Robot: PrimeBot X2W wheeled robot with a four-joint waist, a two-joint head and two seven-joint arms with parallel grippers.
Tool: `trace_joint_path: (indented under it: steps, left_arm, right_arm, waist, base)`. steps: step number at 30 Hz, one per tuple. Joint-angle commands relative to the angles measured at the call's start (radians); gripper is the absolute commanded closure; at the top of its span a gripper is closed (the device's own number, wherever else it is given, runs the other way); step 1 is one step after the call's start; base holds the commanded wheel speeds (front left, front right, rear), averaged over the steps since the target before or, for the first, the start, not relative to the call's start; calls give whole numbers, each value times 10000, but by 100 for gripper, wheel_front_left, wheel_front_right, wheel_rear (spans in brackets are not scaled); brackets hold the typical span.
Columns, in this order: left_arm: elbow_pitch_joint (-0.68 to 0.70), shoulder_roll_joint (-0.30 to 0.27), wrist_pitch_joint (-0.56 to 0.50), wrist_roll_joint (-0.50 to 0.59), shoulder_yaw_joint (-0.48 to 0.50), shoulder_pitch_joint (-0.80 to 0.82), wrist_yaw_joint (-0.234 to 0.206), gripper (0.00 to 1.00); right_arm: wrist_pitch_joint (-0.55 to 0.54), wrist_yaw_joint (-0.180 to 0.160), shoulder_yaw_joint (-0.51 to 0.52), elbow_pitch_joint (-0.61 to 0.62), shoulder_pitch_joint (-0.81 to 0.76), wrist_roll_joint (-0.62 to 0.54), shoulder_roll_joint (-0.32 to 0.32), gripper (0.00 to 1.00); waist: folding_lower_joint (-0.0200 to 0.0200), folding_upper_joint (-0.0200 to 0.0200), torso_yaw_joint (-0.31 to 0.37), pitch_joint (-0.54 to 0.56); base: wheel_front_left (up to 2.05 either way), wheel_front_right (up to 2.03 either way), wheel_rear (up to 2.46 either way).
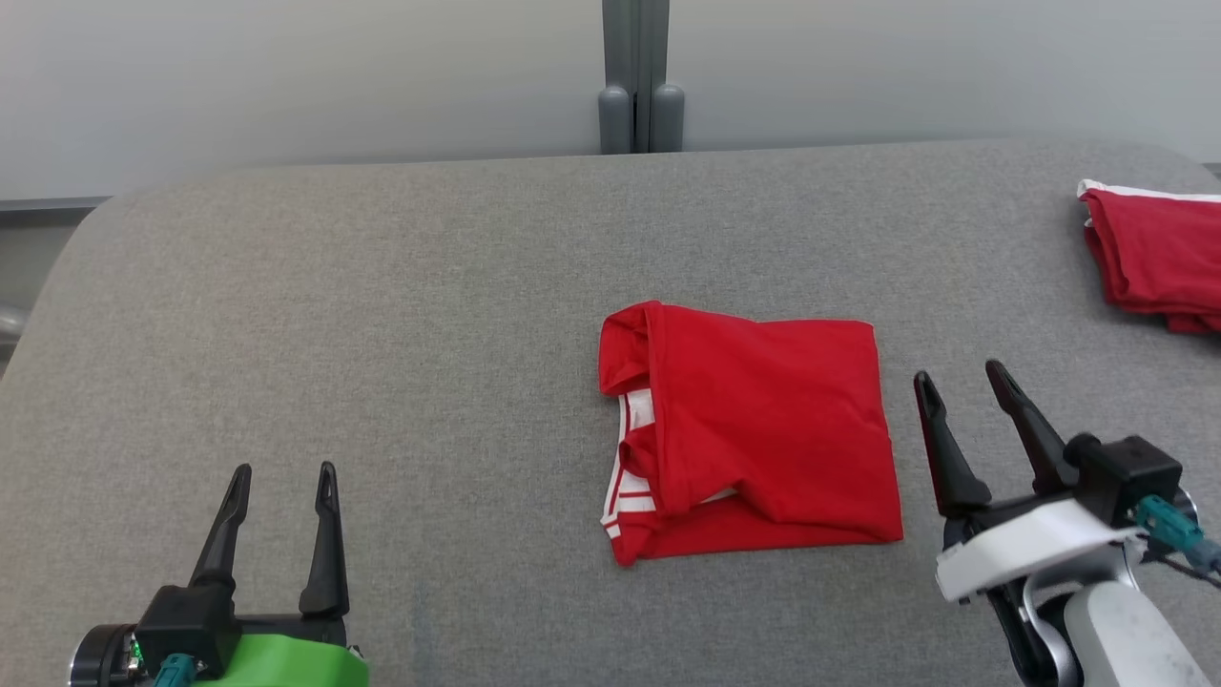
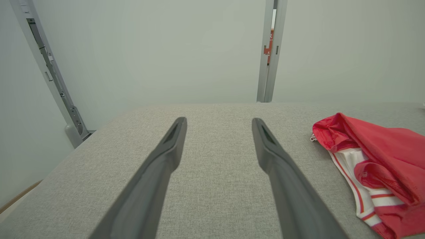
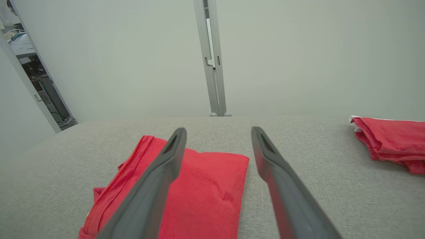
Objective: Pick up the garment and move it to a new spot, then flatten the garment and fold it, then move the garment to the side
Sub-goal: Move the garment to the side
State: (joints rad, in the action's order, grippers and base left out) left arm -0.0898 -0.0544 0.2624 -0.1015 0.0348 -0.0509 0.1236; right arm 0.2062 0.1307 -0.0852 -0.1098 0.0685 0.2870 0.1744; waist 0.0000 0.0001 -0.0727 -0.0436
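You have two red garments on the grey padded table (image 1: 382,315). The folded garment (image 1: 754,434), white trim showing along one edge, lies just to the left of your right gripper (image 1: 957,371). A second red garment (image 1: 1154,253) sits ahead of that gripper and to its right, well apart, at the table's edge. You have two grippers, each with two long dark fingers. From your left gripper (image 1: 285,468) the folded garment is off to the right and well apart, with bare table between its fingers. Both pairs of jaws stand wide apart and hold nothing. The only writing is on a small red sign (image 2: 267,49) in the gap of the grey post (image 1: 639,76) beyond the table, and it is too small to read. Both arms reach forward low over the table. The left fingers point straight ahead and the right fingers lean leftward.
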Motion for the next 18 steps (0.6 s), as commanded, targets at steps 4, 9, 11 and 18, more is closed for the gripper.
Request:
trace_joint_path:
  steps: [4, 9, 11, 18]
  left_arm:
    - [69, -15, 27, 114, -86, 330, 13, 0]
    - [90, 3, 27, 65, -224, 521, -56, 0]
    - [88, 10, 27, 35, -274, 582, -84, 0]
    - [76, 22, 27, -56, -451, 817, -154, 0]
  right_arm:
    - [-284, -4, -257, -440, 1171, -133, 245, 0]
    - [-560, -5, -501, -1333, 2324, -64, 459, 0]
    - [-610, -5, -552, -1778, 2573, -65, 535, 0]
    - [-503, -5, -513, -3475, 3023, 77, 447, 0]
  waist:
    - [0, -1, -106, -367]
    - [0, -1, -259, -727]
    - [0, -1, -337, -868]
    - [0, -1, -548, -1291]
  base:
    - [0, 0, 0]
    - [0, 0, 0]
    - [0, 0, 0]
    - [0, 0, 0]
